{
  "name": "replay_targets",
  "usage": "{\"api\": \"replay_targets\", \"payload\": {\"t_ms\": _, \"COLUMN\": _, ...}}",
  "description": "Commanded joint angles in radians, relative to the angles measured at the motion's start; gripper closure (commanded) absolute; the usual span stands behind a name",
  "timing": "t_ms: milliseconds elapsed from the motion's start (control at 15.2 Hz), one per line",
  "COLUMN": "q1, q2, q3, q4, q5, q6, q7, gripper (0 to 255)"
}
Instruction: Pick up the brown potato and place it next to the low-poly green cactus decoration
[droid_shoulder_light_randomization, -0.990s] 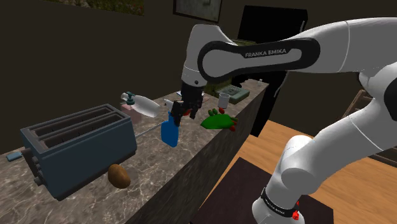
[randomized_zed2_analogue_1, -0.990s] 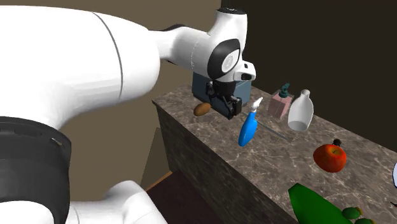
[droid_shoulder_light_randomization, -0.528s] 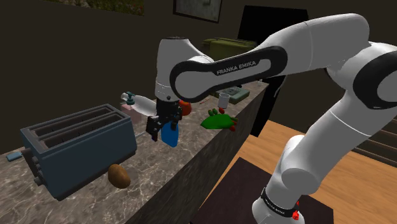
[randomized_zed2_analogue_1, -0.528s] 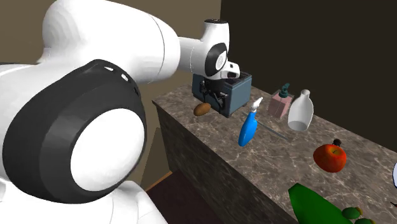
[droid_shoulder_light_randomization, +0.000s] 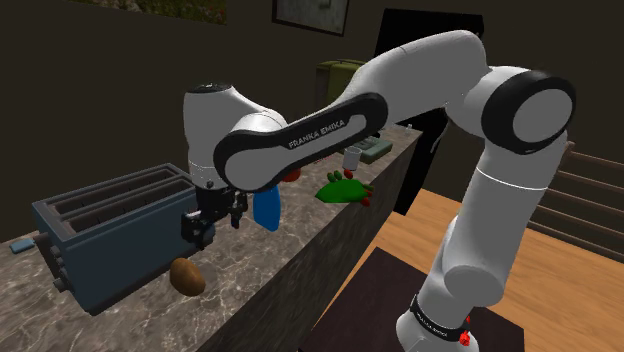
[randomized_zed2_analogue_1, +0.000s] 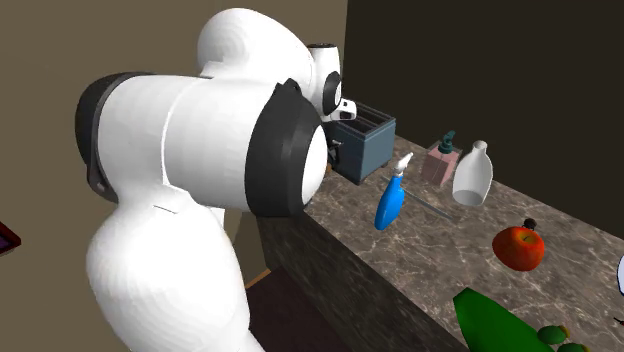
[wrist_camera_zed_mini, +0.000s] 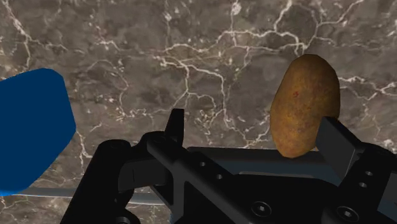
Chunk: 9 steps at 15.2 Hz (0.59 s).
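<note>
– Swung a long way over, hasn't it? A second ago the gripper (droid_shoulder_light_randomization: 205, 222) hung by the blue bottle (droid_shoulder_light_randomization: 266, 208); now it sits at the toaster end of the counter (droid_shoulder_light_randomization: 250, 262), and lower too

– Yes. From the wrist camera the fingers (wrist_camera_zed_mini: 336, 145) stand well apart with nothing between them, so the hand is open and carrying nothing

– And the potato (wrist_camera_zed_mini: 304, 105)?

– Lying on the counter in front of the toaster (droid_shoulder_light_randomization: 120, 230), near the front edge. Seen along the hand, it lies just beyond one fingertip, off to that side rather than centred in the gap. In the shoulder view it is below the gripper and apart from it

– So nothing is grasped yet

– Not yet. I'd judge the approach nearly finished and everything else still to come: shift across until the potato sits between the fingers, go down, close, lift, carry, set down

– Where does it have to end up?

– Beside the cactus (droid_shoulder_light_randomization: 345, 188), which lies toward the other end of the counter, to the shoulder view's right, past the bottle and close to the front edge. Potato and cactus are well apart

– Anything in the way?

– The bottle stands between them, so I'd expect the carry to need some height or a path along the front edge. By my reckoning the task is barely begun
</note>
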Motion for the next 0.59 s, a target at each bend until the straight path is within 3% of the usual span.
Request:
{"api": "replay_targets", "payload": {"t_ms": 0, "q1": 0.025, "q2": 0.089, "q3": 0.012, "q4": 0.062, "q5": -0.061, "q6": -0.001, "q7": 0.065, "gripper": 0}}
{"api": "replay_targets", "payload": {"t_ms": 330, "q1": 0.120, "q2": 0.308, "q3": 0.001, "q4": 0.254, "q5": -0.192, "q6": -0.040, "q7": 0.189, "gripper": 0}}
{"api": "replay_targets", "payload": {"t_ms": 528, "q1": 0.135, "q2": 0.345, "q3": -0.008, "q4": 0.266, "q5": -0.212, "q6": -0.025, "q7": 0.204, "gripper": 0}}
